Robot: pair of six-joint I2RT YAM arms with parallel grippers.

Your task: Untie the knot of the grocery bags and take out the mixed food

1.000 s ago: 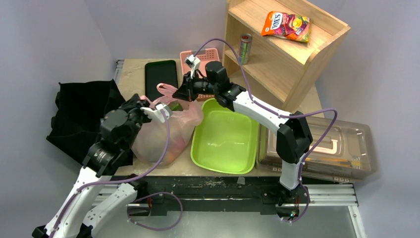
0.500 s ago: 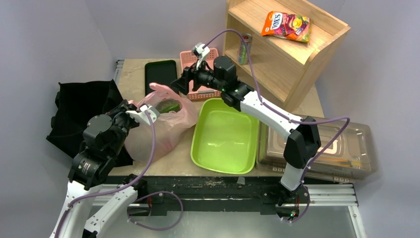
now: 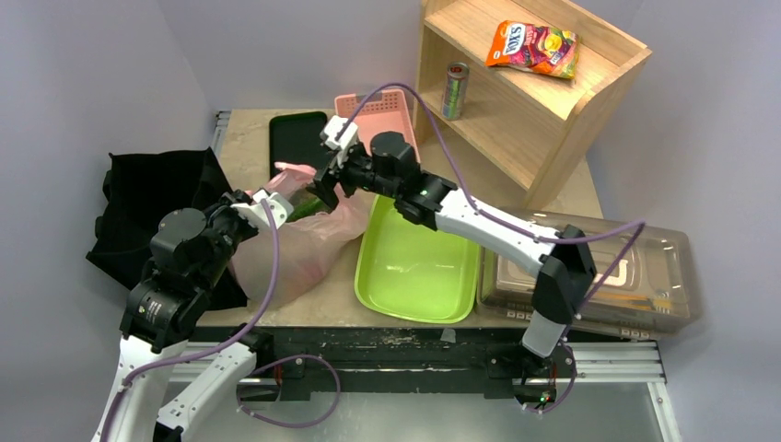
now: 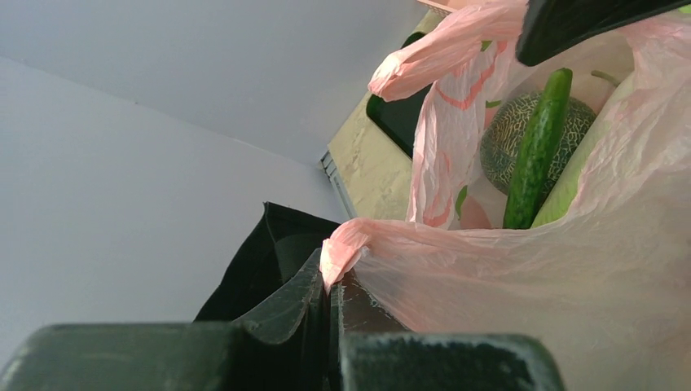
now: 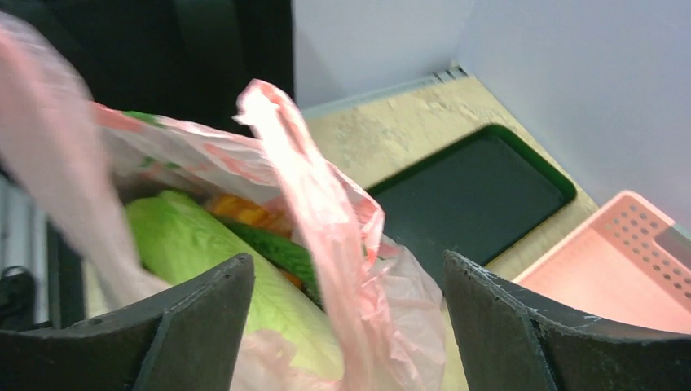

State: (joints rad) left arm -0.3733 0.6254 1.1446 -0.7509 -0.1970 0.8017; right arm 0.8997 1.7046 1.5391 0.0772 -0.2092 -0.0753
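The bag (image 3: 295, 249), thin, limp, slippery plastic sagging open on the tabletop (image 3: 244, 138) beside the tub (image 3: 414, 267), has one handle (image 4: 342, 248) clamped in the left fingers (image 4: 293, 301), while the right fingers (image 5: 204, 318) stand apart astride the free handle (image 5: 301, 163), probably the surest hold.

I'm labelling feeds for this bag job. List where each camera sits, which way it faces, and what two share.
Top external: above and behind the bases, looking down on the table; the left arm and right arm show, reaching the pink bag.
Left wrist: on the left arm, looking along its shut left fingers, which pinch the bag's edge; cucumber inside.
Right wrist: on the right arm, looking down into the bag's mouth between its open right fingers.
Shared: both wrist views show the bag and the black tray.
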